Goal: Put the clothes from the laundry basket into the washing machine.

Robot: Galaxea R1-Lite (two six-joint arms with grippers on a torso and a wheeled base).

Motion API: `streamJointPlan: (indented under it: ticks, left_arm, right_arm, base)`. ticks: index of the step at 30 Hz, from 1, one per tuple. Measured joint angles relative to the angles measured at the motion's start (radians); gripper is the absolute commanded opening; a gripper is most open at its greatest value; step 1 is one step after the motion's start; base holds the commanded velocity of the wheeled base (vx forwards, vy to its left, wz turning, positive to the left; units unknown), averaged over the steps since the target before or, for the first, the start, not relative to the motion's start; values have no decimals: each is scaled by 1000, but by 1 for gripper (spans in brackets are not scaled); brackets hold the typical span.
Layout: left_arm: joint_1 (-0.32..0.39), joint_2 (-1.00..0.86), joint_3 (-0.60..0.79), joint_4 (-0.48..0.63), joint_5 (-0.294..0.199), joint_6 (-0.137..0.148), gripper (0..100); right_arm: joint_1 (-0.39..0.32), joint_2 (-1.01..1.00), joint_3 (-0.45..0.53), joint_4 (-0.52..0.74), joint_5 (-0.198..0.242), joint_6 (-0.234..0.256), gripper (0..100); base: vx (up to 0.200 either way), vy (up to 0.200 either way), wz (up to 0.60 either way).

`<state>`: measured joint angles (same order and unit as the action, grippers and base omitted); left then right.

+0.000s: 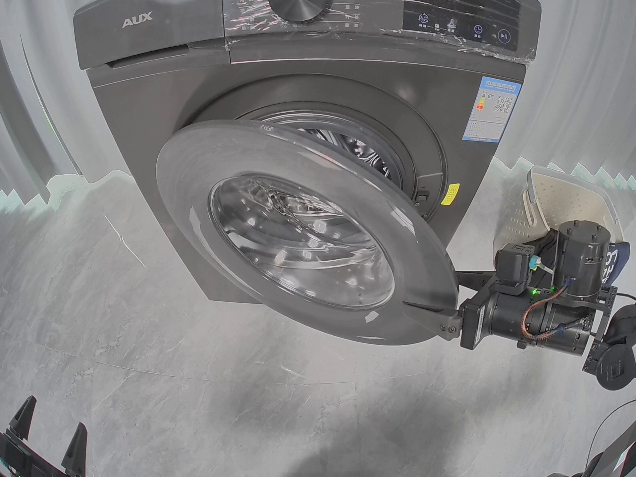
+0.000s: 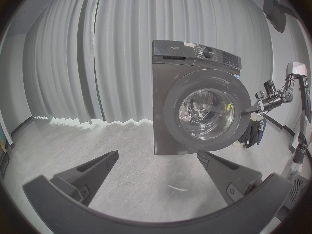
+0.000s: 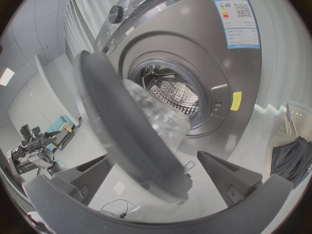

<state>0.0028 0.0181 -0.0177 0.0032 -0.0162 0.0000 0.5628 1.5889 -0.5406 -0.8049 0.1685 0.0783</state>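
Note:
The grey washing machine [image 1: 165, 94] stands ahead, its round door [image 1: 298, 233] swung partly open and the steel drum [image 1: 351, 144] showing behind it. My right gripper [image 1: 434, 293] is open at the door's right edge, one finger on each side of the rim [image 3: 169, 179]. The drum [image 3: 172, 91] looks empty from the right wrist. A white laundry basket [image 1: 576, 200] sits on the floor right of the machine, dark clothes [image 3: 292, 160] draped in it. My left gripper [image 1: 53, 415] is open and empty, low at the near left, far from the machine [image 2: 195, 108].
Pale curtains [image 2: 97, 56] hang behind and beside the machine. A grey tiled floor [image 1: 199, 379] spreads open in front and to the left. A loose cable [image 3: 120, 208] lies on the floor close to me.

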Motion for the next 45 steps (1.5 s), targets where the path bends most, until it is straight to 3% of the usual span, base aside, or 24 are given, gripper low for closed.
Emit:
streamJointPlan:
  ticks: [10, 17, 23, 28, 31, 36, 45]
  left_arm:
    - [0, 0, 0, 0, 0, 0, 100]
    - [0, 0, 0, 0, 0, 0, 100]
    - [0, 0, 0, 0, 0, 0, 100]
    - [0, 0, 0, 0, 0, 0, 100]
    - [0, 0, 0, 0, 0, 0, 100]
    - [0, 0, 0, 0, 0, 0, 100]
    - [0, 0, 0, 0, 0, 0, 100]
  right_arm:
    - [65, 4, 35, -11, 9, 3, 100]
    - [60, -24, 99, -36, 5, 0, 100]
    - [21, -128, 205, -33, 3, -4, 100]
    - [-93, -197, 239, -19, 4, -9, 100]
    - [-144, -208, 220, -15, 1, -9, 100]
    - [-162, -152, 161, -21, -6, -5, 100]
    - [-108, 43, 10, -28, -22, 12, 100]
  base:
    - [0, 0, 0]
    - [0, 0, 0]
    - [0, 0, 0]
    - [0, 0, 0]
    - [0, 0, 0]
    - [0, 0, 0]
    - [0, 0, 0]
